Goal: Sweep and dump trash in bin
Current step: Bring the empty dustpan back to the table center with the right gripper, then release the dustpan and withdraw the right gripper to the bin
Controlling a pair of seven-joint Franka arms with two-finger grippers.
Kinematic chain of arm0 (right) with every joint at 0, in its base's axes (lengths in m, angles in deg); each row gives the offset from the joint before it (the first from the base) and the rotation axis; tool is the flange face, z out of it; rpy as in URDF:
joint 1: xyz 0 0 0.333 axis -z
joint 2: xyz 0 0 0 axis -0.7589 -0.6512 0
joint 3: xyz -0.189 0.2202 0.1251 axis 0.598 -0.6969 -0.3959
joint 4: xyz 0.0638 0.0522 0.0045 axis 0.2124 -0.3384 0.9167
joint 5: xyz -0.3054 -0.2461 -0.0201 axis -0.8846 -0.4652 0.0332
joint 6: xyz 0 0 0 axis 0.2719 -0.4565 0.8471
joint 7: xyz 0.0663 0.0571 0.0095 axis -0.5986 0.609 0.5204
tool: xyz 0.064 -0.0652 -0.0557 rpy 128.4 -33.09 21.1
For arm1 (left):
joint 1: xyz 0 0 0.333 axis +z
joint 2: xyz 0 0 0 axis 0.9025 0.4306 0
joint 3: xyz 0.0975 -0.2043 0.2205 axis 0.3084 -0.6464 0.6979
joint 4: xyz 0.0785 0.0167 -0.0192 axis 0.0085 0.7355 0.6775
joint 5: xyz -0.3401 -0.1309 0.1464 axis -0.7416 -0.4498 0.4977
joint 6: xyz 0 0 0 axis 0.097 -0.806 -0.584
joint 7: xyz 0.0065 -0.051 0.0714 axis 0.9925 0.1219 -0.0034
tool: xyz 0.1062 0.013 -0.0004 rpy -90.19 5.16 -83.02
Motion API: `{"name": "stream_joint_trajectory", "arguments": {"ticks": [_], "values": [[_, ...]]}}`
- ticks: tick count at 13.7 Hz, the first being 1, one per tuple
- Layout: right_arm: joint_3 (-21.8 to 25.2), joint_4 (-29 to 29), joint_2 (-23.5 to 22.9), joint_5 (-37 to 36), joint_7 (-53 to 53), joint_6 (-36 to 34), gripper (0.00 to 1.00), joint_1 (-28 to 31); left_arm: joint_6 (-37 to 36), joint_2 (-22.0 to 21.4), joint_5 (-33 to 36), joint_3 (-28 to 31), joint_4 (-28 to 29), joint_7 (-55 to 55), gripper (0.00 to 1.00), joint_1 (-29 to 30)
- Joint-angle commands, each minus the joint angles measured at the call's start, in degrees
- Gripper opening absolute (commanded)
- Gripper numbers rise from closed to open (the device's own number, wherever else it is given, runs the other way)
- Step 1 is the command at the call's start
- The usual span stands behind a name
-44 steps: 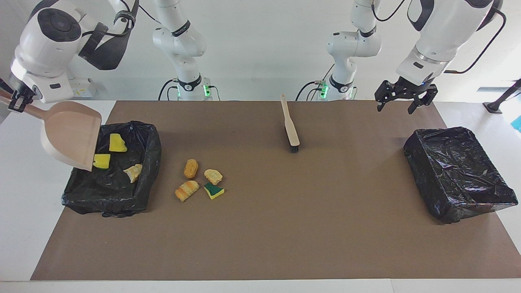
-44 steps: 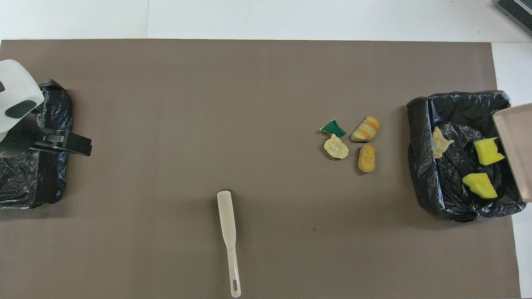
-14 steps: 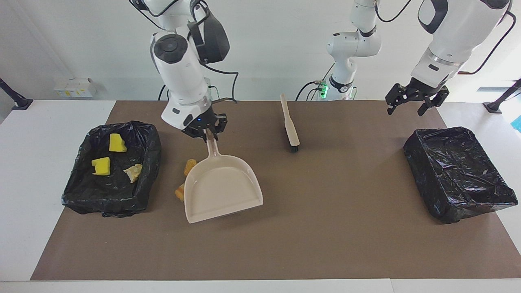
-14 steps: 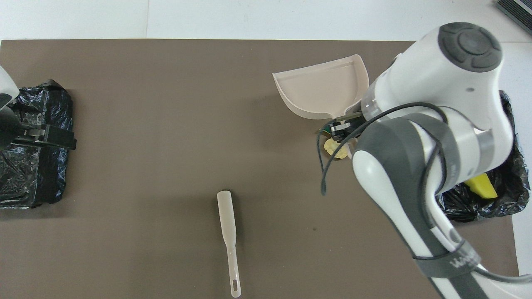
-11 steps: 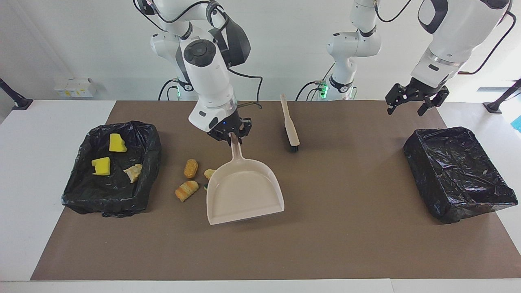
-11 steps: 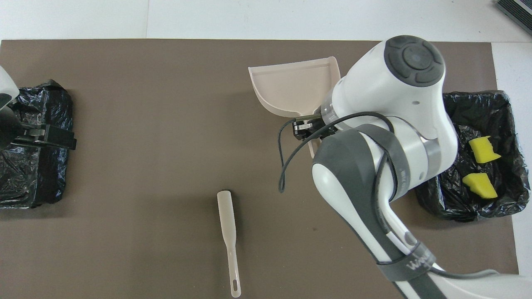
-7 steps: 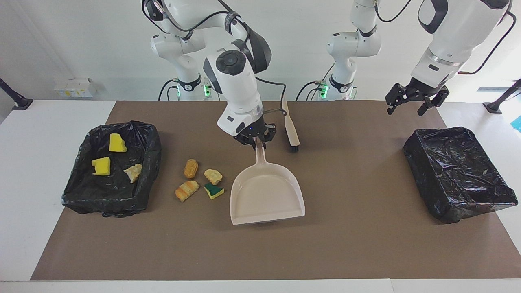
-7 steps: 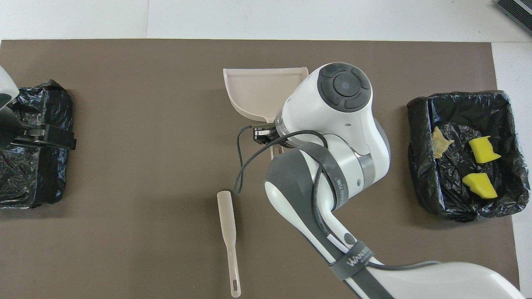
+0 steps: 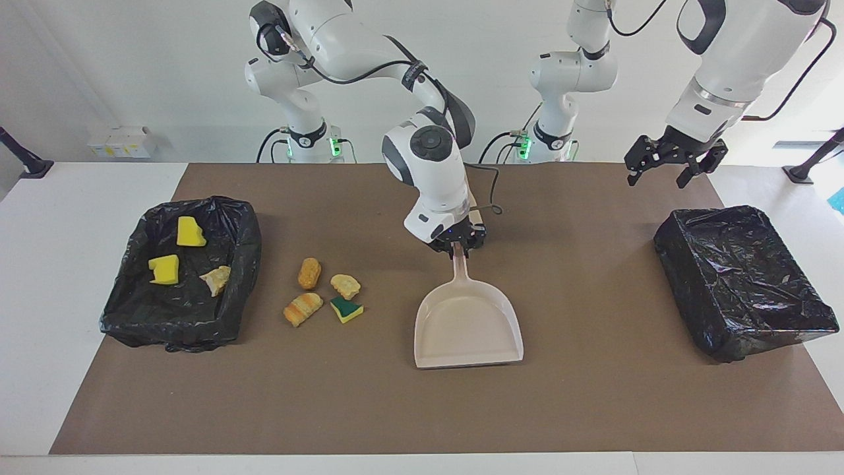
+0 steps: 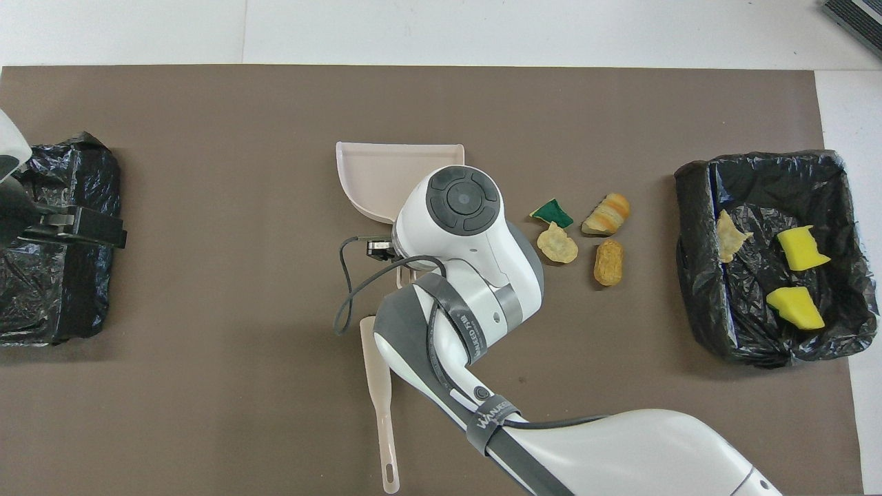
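The right gripper [image 9: 457,241] is clenching the handle of the beige dustpan [image 9: 469,322], holding it over the middle of the brown mat [image 9: 422,409], beside four scraps of trash [image 9: 322,291] that are lying on the mat between the pan and a black-lined bin [image 9: 181,330]. Three more scraps are lying in that bin. The left gripper [image 9: 672,165] is waiting with its fingers spread over a second lined bin [image 9: 745,284]. The brush [image 10: 381,406] is lying nearer the robots than the pan.
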Motion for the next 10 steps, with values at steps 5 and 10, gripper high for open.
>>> {"name": "stream_joint_trajectory", "arguments": {"ticks": [5, 10], "values": [[-0.1, -2.8, -0.2, 0.0, -5.6, 5.6, 0.00, 0.3, 0.7, -0.7, -0.3, -0.1, 0.9, 0.2, 1.00, 0.4], [-0.1, -2.8, -1.3, -0.7, -6.1, 7.3, 0.00, -0.2, 0.7, -0.7, -0.3, -0.1, 0.8, 0.2, 1.00, 0.4]]}}
